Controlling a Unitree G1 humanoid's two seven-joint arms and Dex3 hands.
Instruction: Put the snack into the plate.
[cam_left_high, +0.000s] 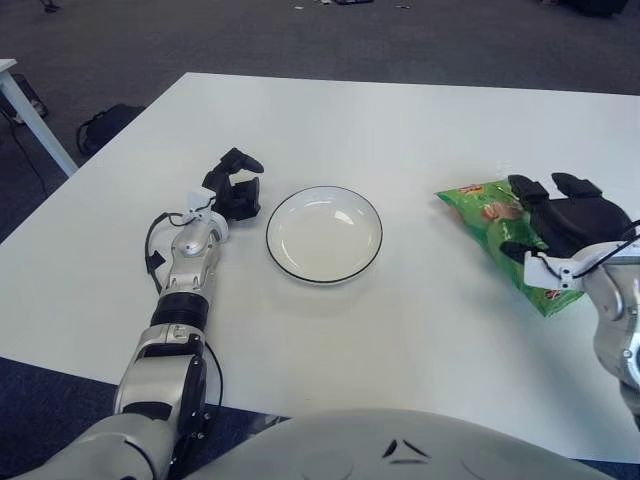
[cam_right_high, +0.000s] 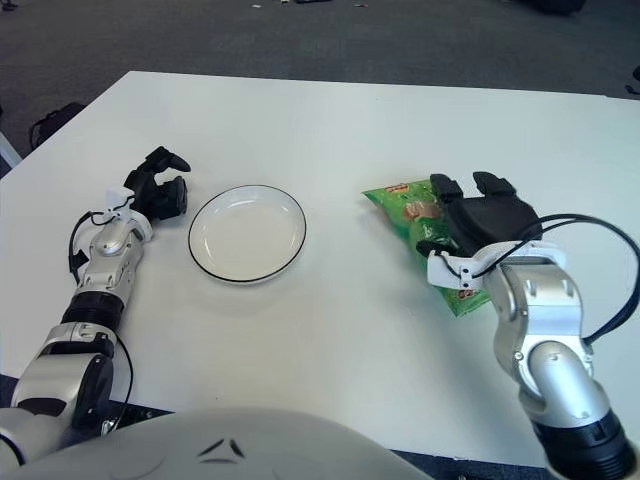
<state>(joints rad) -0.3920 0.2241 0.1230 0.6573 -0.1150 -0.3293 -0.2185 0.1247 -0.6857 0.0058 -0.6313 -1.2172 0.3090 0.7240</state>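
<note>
One green snack bag (cam_right_high: 412, 214), printed with red and yellow, lies flat on the white surface (cam_right_high: 350, 330), well right of the black-rimmed white plate (cam_right_high: 247, 233). The right hand (cam_right_high: 480, 220) covers the bag's right part, fingers draped over it; whether they grip is unclear. The left hand (cam_right_high: 158, 190) shows curled, holding nothing, left of the plate.

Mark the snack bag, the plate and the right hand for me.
snack bag (cam_left_high: 487, 212), left eye view, on the printed green front.
plate (cam_left_high: 324, 234), left eye view, on its bare white centre.
right hand (cam_right_high: 480, 222), right eye view, on the black palm over the bag.
</note>
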